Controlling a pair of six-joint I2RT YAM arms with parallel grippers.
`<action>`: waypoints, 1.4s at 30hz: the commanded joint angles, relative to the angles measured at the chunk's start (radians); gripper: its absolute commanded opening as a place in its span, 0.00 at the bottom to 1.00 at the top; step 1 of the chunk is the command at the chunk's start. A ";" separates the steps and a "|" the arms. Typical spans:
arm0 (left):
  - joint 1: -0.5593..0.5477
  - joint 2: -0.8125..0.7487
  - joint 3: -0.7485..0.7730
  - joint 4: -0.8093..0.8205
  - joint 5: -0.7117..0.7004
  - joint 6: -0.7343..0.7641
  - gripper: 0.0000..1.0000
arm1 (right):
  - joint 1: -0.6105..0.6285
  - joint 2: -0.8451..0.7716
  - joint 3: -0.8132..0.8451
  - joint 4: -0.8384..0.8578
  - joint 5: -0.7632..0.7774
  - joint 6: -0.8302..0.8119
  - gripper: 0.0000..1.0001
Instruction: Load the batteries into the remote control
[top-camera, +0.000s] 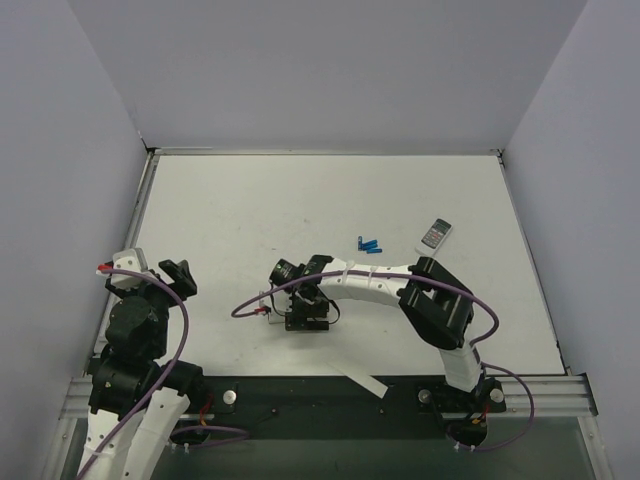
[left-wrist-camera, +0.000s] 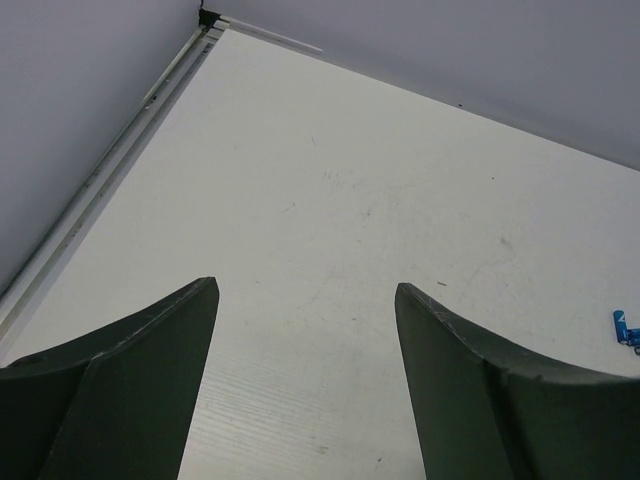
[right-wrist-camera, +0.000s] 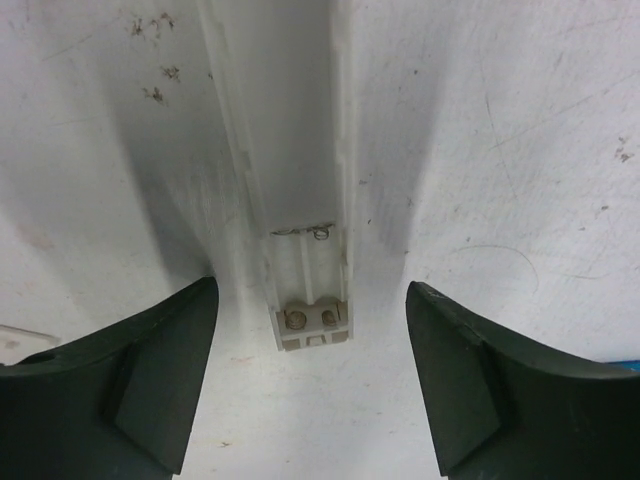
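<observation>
Status: remote (right-wrist-camera: 295, 150) lies back-up on the tabletop (top-camera: 300, 200), directly below the right fingers (right-wrist-camera: 150, 380), which are spread wide to either side of it and pinch nothing; the battery bay is open at the end between the fingertips, spring and two contacts bare, no cell inside. Batteries (top-camera: 370, 243) sit in a small blue cluster on the tabletop, well apart from the remote and near a wider remote (top-camera: 435, 233). Left fingers (left-wrist-camera: 130, 380) are also spread and empty, held over bare tabletop at the left; the blue cells just show at the right edge of that view.

We judge: bay exposed, loading not yet begun; left to do: fetch each cell, seat it the right way round, close the bay. A white strip (top-camera: 360, 382) at the near edge may be the cover; we cannot tell.

Markings: none readable on either remote or on the cells; no polarity marks in the bay that we can make out.
</observation>
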 joint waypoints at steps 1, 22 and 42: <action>0.011 0.006 -0.003 0.045 0.030 0.011 0.82 | 0.001 -0.111 0.011 -0.067 0.023 0.025 0.72; 0.018 -0.011 -0.004 0.045 0.044 0.015 0.82 | -0.588 -0.146 0.120 0.069 0.061 0.857 0.62; 0.027 0.020 -0.006 0.049 0.065 0.017 0.82 | -0.651 0.151 0.299 0.091 -0.026 0.906 0.26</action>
